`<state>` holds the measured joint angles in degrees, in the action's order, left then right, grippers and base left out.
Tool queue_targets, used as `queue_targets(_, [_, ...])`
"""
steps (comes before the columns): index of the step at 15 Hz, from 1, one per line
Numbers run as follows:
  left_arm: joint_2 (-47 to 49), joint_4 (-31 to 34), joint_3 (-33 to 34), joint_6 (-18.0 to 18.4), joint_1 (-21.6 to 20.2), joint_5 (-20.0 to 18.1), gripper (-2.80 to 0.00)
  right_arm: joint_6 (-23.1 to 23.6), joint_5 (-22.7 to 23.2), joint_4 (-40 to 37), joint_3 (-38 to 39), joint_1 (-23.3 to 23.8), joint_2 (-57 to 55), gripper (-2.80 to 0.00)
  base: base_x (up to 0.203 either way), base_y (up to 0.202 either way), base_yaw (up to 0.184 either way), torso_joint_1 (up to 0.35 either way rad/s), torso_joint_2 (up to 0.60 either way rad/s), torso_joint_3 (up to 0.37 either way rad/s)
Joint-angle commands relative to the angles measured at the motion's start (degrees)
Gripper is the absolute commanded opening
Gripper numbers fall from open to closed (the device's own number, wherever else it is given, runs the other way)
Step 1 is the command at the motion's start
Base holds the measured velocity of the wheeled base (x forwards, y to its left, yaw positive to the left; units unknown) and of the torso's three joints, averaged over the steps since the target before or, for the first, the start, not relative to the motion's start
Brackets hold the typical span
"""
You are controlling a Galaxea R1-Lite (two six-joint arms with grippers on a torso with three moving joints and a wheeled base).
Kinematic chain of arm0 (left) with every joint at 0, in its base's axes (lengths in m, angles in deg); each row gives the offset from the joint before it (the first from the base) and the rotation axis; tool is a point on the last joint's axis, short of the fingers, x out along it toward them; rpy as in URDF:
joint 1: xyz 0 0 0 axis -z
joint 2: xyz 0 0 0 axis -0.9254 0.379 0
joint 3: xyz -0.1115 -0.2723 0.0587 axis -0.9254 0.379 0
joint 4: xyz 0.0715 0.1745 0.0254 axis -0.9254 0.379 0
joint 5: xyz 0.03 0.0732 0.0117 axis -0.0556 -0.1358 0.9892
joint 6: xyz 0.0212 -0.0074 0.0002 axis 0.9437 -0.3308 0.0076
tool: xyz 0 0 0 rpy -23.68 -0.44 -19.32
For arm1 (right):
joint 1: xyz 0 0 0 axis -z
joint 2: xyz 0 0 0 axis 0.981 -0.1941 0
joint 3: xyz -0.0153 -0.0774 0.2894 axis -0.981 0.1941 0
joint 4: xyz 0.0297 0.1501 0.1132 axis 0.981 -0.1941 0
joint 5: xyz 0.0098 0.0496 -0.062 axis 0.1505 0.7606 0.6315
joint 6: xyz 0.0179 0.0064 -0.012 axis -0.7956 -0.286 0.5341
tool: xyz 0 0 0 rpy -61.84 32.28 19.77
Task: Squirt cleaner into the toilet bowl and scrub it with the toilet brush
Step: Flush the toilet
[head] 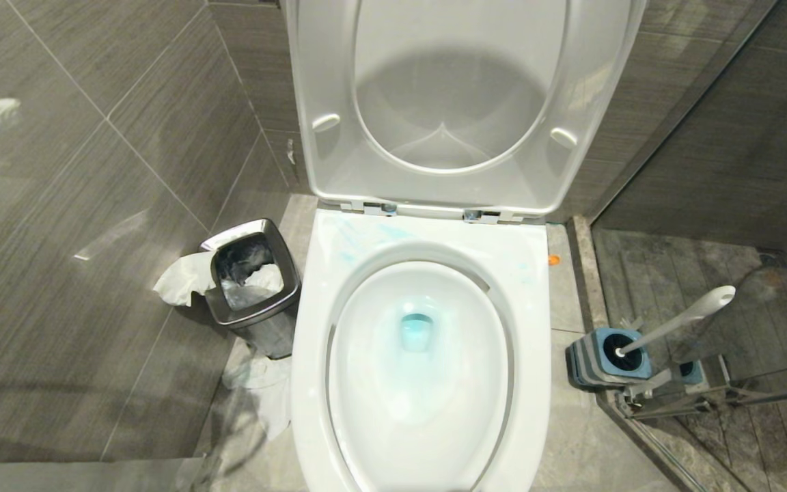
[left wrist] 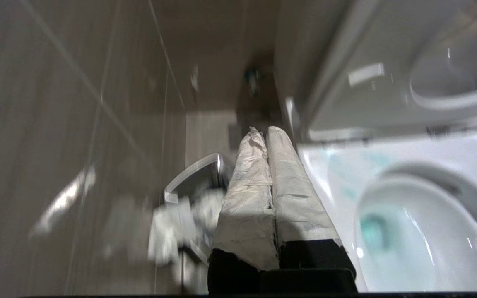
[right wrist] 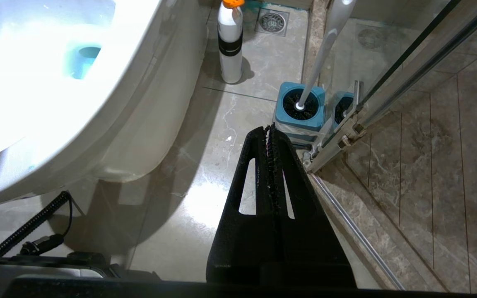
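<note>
The white toilet bowl (head: 311, 342) stands in the middle with its seat and lid (head: 462, 102) raised. Teal cleaner tints the water (head: 415, 333) and smears the back rim (head: 352, 240). To the right, the toilet brush (head: 680, 320) leans in its blue holder (head: 595, 359) by the glass. Only my left gripper shows in the head view. My left gripper (left wrist: 263, 131), its fingers wrapped in white, is shut and empty, by the tiled wall, left of the bin. My right gripper (right wrist: 269, 128) is shut and empty, held well back from the blue holder (right wrist: 300, 120) and the brush handle (right wrist: 321, 54).
A steel waste bin (head: 251, 287) with paper spilling out stands left of the bowl against the grey tiled wall. A white bottle with an orange cap (right wrist: 229, 45) stands on the floor to the right of the bowl. A glass shower partition with a metal rail (head: 721, 400) closes the right side.
</note>
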<state>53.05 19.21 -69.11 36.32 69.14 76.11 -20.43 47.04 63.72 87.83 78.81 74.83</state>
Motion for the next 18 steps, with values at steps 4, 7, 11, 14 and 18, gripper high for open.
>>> queue_targets(4, [16.6,-13.2,-13.8,-1.9,0.3,-0.3,-2.8,0.0,0.0,0.0,0.0,0.0,-0.1,-2.8,0.0,0.0,0.0,0.0,0.0,0.0])
queue_targets(7, [16.4,-13.0,-14.5,-1.8,0.4,0.4,-2.8,0.0,0.0,0.0,0.0,0.0,-0.1,-2.8,0.0,0.0,0.0,0.0,0.0,0.0])
queue_targets(11, [18.6,-12.9,-15.7,-1.8,1.4,1.0,-2.8,0.0,0.0,0.0,0.0,0.0,-0.1,-2.8,0.0,0.0,0.0,0.0,0.0,0.0])
queue_targets(14, [24.5,-10.0,-26.0,-1.9,2.9,4.1,-2.8,0.0,0.0,0.0,0.0,0.0,-0.1,-2.8,0.0,0.0,0.0,0.0,0.0,0.0])
queue_targets(18, [31.4,2.3,-44.1,-3.1,4.4,7.1,-2.8,0.0,0.0,0.0,0.0,0.0,-0.1,-2.8,0.0,0.0,0.0,0.0,0.0,0.0])
